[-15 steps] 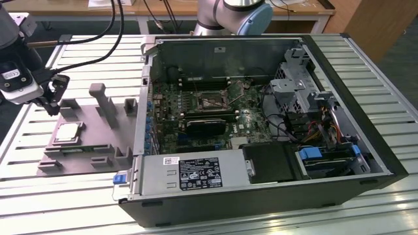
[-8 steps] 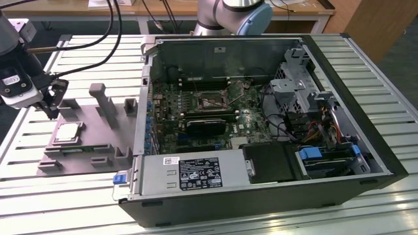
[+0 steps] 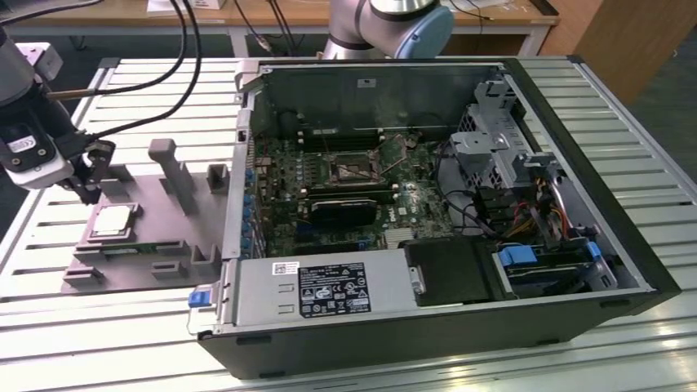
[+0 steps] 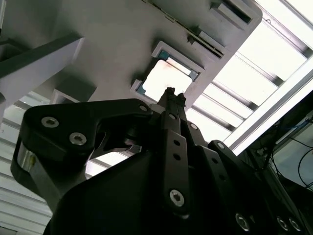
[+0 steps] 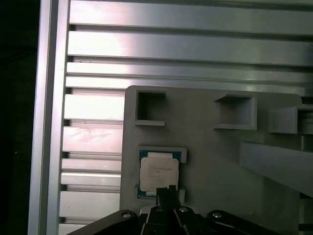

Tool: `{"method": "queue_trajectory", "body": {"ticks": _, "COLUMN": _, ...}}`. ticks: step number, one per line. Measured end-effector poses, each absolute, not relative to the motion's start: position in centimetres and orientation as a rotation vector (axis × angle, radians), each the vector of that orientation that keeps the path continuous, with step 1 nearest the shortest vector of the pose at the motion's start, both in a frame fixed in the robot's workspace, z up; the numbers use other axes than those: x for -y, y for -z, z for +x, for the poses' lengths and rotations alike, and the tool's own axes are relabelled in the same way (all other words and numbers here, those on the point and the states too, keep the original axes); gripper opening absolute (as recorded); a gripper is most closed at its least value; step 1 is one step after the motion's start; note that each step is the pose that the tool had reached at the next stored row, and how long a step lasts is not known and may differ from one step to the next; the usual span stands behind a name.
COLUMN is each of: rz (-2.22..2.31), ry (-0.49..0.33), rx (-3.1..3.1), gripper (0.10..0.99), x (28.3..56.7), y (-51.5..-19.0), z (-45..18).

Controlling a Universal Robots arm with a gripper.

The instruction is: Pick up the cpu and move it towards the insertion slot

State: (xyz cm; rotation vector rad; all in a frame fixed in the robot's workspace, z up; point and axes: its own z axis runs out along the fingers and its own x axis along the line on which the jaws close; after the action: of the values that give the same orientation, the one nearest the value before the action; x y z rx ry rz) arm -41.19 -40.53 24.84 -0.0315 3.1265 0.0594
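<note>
In the exterior view, the gripper hangs over the grey fixture plate at the exterior view's left. It is just above and beside the cpu and does not appear to touch it. The cpu lies flat in its recess on the plate, silvery top up. The insertion slot sits well apart, on the motherboard inside the open computer case. Plate and case both rest on the slatted table.

In the second wrist view, the jaws are clenched tip to tip with nothing between them. The gripper points down at the cpu seated in the plate.

In the first wrist view, the tips of the gripper overlap one edge of the cpu. Whether they make contact cannot be told here. The plate lies on the table.
</note>
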Motion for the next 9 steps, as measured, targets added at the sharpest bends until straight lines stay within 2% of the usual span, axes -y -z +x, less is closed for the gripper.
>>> {"method": "queue_trajectory", "body": {"ticks": 9, "rz": -0.032, "ry": -0.062, "rx": -3.121, "gripper": 0.102, "x": 40.5, "y": -23.3, "z": -41.5}}
